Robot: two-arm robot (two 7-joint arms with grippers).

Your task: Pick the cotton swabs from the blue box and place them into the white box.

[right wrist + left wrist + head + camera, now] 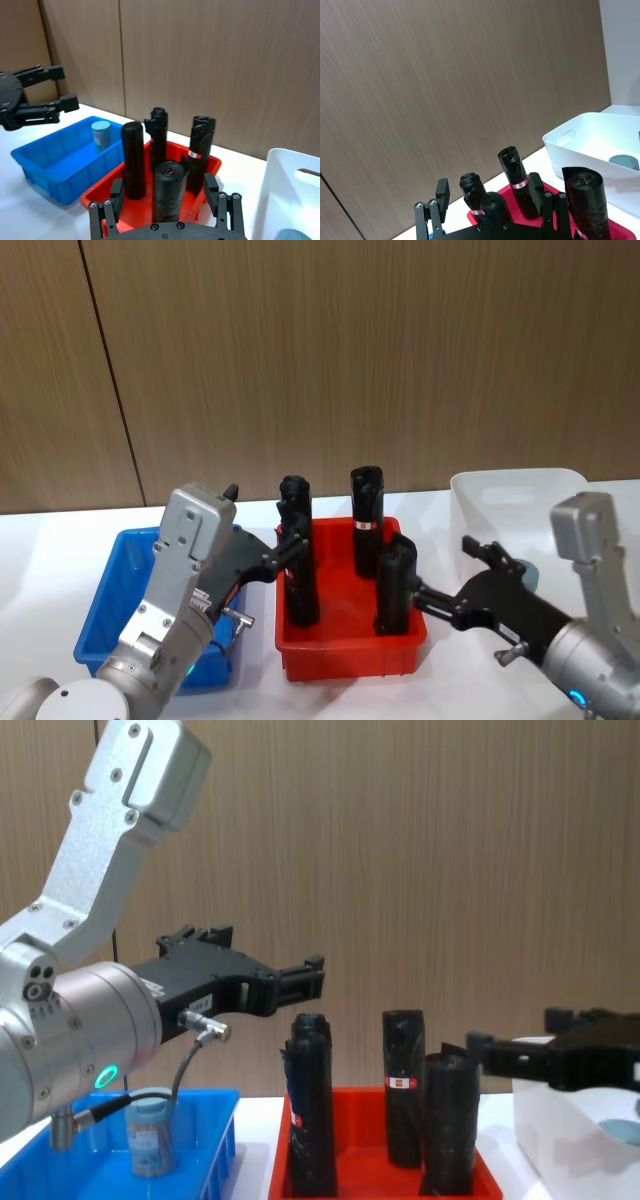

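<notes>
One cotton swabs jar with a pale lid stands upright in the blue box at the left, also seen low in the chest view. Another jar's grey-blue lid shows inside the white box at the right. My left gripper is open and empty. It hangs raised above the blue box's right side, pointing toward the red tray, well above the jar. My right gripper is open and empty, between the red tray and the white box.
A red tray sits between the two boxes and holds several tall black wrapped rolls standing upright, close to both grippers. A brown wood-panel wall runs behind the white table.
</notes>
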